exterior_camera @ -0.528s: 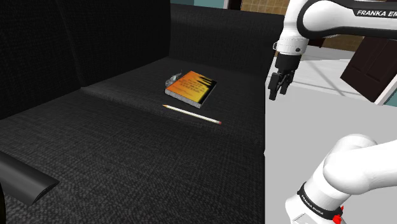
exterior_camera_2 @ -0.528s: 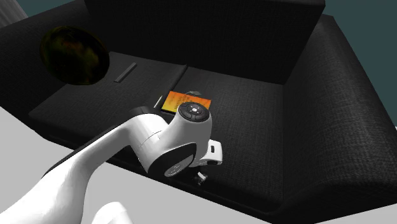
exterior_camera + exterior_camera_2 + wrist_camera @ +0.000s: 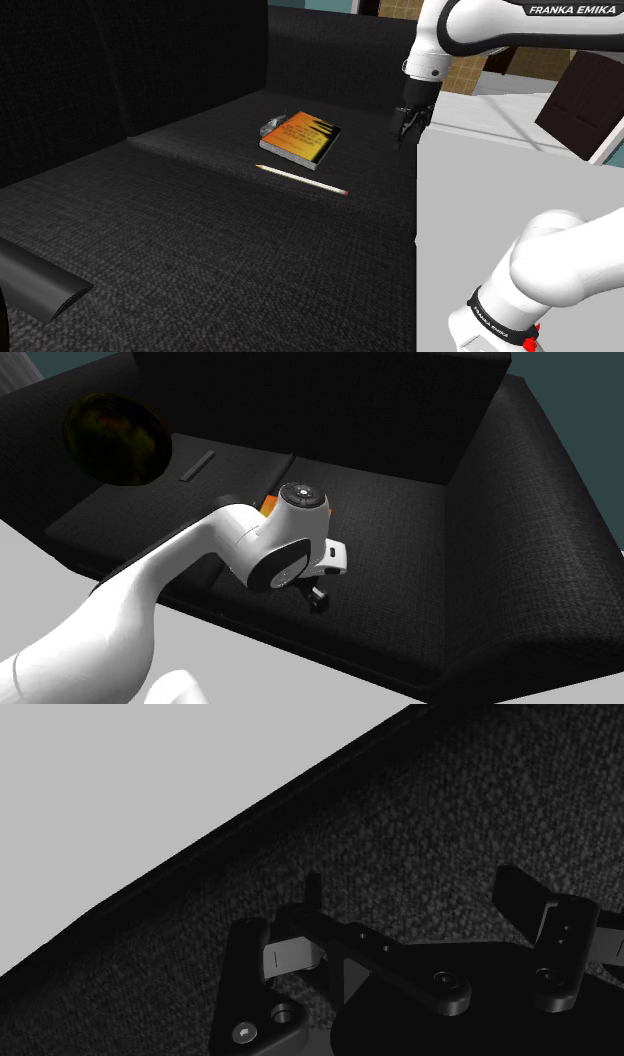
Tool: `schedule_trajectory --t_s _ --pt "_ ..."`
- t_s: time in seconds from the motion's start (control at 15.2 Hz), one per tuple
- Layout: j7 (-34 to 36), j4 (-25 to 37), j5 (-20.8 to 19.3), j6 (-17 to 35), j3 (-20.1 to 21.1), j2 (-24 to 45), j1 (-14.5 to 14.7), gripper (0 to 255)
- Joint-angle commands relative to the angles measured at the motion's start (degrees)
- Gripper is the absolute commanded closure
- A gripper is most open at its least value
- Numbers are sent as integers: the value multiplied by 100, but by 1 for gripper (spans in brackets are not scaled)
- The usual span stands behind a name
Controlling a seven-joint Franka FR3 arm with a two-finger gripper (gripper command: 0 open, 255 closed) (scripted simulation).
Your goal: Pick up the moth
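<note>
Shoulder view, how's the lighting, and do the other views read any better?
Shoulder view: dim sofa, almost black, but the orange book and pencil stand out crisply. Second exterior view: white arm bright against the sofa. Wrist view: black jaws nearly merge with the sofa.

The grey moth (image 3: 268, 127) by the book (image 3: 300, 138) is too small to discern.

Both exterior views overlook the sofa (image 3: 200, 230) — wrist view close above it.
</note>
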Motion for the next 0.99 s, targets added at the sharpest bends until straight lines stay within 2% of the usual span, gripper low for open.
schedule_trajectory --t_s 0.0,0.46,0.92 --pt "137 174 99 234 114 278 47 0" --pt "678 1043 307 835 558 1286 198 0" --pt "1240 2201 246 1235 969 2378 315 0"
